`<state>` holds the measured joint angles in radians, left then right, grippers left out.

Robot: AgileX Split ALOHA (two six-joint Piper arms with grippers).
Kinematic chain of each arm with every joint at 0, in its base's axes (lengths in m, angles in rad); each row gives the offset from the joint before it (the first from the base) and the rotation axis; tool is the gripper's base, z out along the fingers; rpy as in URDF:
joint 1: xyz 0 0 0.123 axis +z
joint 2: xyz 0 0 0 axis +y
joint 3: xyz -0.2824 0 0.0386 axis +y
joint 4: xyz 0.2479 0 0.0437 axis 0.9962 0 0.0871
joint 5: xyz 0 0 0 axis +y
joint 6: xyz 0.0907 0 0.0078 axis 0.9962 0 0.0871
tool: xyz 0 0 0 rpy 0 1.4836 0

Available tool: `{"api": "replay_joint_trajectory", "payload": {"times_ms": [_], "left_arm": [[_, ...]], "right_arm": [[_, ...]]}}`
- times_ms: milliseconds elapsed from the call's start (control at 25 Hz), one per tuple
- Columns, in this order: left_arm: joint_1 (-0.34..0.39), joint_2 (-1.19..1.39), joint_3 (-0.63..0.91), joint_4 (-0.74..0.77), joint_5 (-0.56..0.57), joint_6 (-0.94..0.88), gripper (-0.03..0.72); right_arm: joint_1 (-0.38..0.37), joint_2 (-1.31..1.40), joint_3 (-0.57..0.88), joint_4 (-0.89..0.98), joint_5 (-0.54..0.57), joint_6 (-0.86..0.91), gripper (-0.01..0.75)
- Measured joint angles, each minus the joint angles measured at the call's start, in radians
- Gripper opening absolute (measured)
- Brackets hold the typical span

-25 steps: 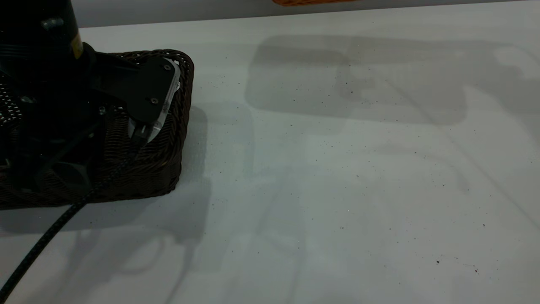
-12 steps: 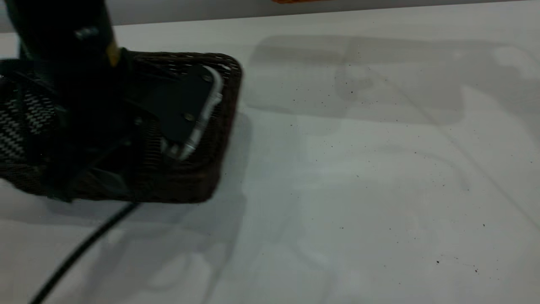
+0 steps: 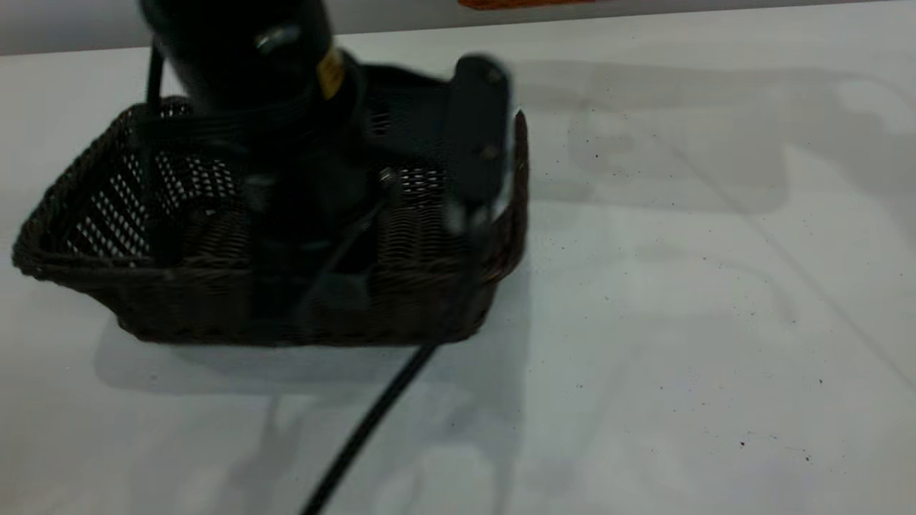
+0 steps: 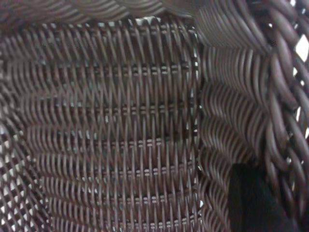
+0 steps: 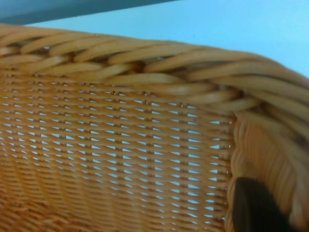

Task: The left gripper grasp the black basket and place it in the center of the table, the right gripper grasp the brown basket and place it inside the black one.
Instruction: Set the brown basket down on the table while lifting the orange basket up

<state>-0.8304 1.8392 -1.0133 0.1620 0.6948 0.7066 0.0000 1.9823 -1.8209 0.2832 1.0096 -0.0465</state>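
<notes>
Over the desk [image 3: 680,322], the left pincer [image 3: 476,207], clamped on the black basket [image 3: 215,300] wall, had carried it toward the middle; placing looked close. Right pincer [image 5: 256,208] gripped the brown basket [image 5: 120,145] rim.

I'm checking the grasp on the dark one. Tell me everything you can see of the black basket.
The black basket is a rectangular, very dark brown-black wicker weave with sloping sides, a braided rim and gaps that let light through. It is upright over the table, left of the middle in the exterior view; whether its base touches cannot be told. The left hand reaches in from above at its near long wall, one finger against the inside. Nothing lies inside it.
</notes>
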Motion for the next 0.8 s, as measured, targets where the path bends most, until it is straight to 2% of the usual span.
{"api": "replay_joint_trajectory", "payload": {"times_ms": [360,800], "left_arm": [[-0.082,0.000,-0.015,-0.033,-0.030,-0.046,0.146],[-0.083,0.000,-0.015,-0.053,-0.041,-0.048,0.145]], "right_arm": [[0.000,0.000,0.000,-0.001,0.024,-0.001,0.108],[0.000,0.000,0.000,-0.001,0.035,-0.001,0.108]]}}
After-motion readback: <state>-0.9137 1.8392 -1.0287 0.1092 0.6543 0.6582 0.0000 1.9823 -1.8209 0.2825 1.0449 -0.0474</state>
